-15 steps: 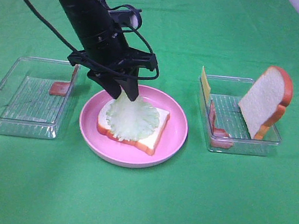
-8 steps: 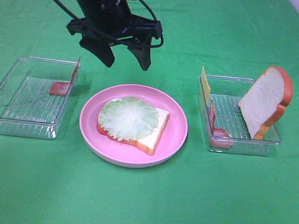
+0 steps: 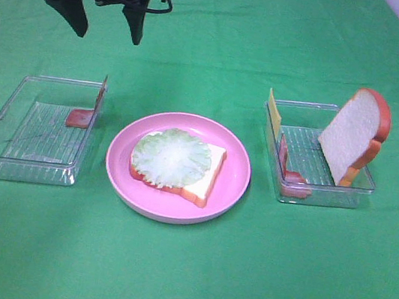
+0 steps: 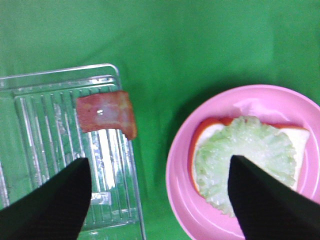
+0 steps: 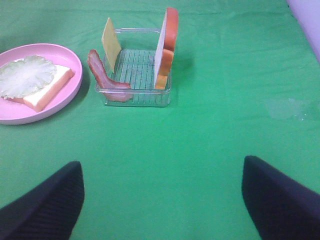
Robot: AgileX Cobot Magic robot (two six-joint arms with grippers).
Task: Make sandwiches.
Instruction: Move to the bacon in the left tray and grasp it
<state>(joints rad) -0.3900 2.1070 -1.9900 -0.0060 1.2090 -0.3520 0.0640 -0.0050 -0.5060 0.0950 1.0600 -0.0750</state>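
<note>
A bread slice [image 3: 209, 175] lies on the round pink plate [image 3: 237, 178] with a pale green lettuce leaf [image 3: 174, 157] on top. My left gripper [image 3: 109, 31] is open and empty, high above the table's back left, beyond the left tray. In the left wrist view it [image 4: 159, 159] hangs between a bacon piece [image 4: 106, 114] and the lettuce [image 4: 245, 160]. My right gripper [image 5: 161, 160] is open and empty, well short of the right tray [image 5: 135, 97]. That tray holds an upright bread slice [image 5: 167, 47], a cheese square [image 5: 111, 37] and a bacon strip [image 5: 105, 77].
The clear left tray [image 3: 11, 142] holds one bacon piece [image 3: 79, 117] against its right wall. The right tray [image 3: 325, 194] stands right of the plate, with bread [image 3: 353, 136], cheese [image 3: 274, 110] and bacon [image 3: 287, 171]. Green cloth covers the table. The right arm is out of the exterior view.
My left gripper has let go of the lettuce, risen from the plate and moved back and to the left. The lettuce now lies flat on the bread.
</note>
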